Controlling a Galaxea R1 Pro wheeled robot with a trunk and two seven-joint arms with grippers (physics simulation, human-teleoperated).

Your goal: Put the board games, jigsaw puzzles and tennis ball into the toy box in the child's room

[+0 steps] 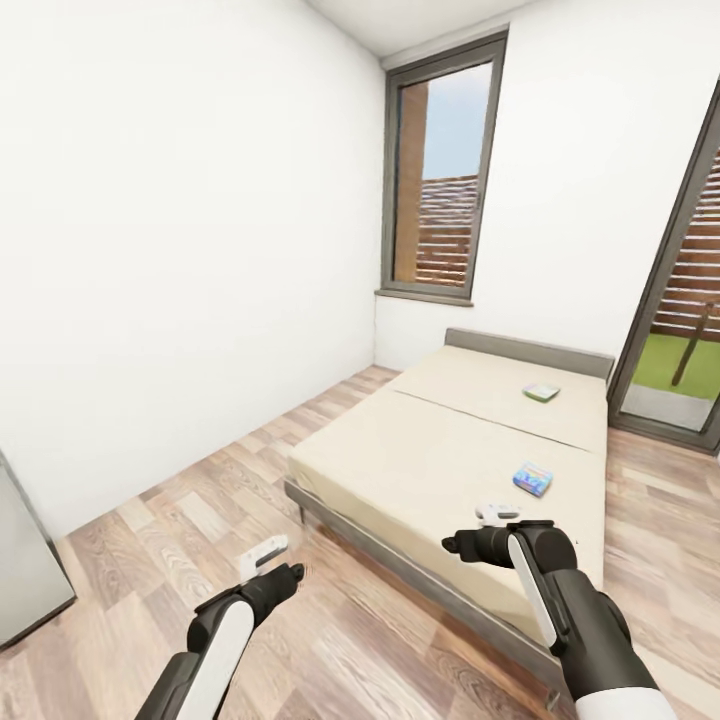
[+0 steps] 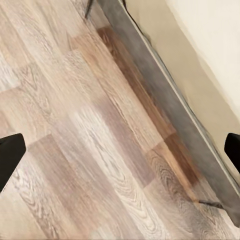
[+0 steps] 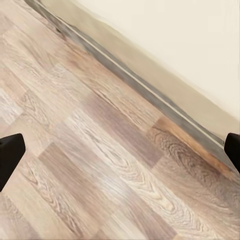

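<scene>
Room: white walls, light wood-plank floor point(image 1: 150, 530), a tall dark-framed window point(image 1: 440, 170) in the far wall and a glazed door point(image 1: 685, 300) at the right giving onto grass.
Bed point(image 1: 440, 450): low, beige mattress in a grey-brown frame, low headboard point(image 1: 530, 350) under the far wall; it stands ahead of the robot and to its right.
On the bed: two small flat game boxes, well apart. The white-green board game point(image 1: 541, 392) lies near the headboard; the blue board game point(image 1: 533, 478) lies nearer the robot, toward the mattress's right side.
Containers: the bed alone bears anything, and those two boxes are all that lies on it.
Left edge: a grey panel point(image 1: 25, 570) of some furniture, cut off by the frame.
Left gripper point(image 1: 268, 552): empty, over the floor short of the bed; in its wrist view the dark fingertips point(image 2: 10, 157) sit at opposite edges, spread wide.
Right gripper point(image 1: 497, 515): empty, at the near edge of the mattress; its fingertips point(image 3: 10, 155) likewise stand wide apart over planks and bed frame point(image 3: 150, 95).
</scene>
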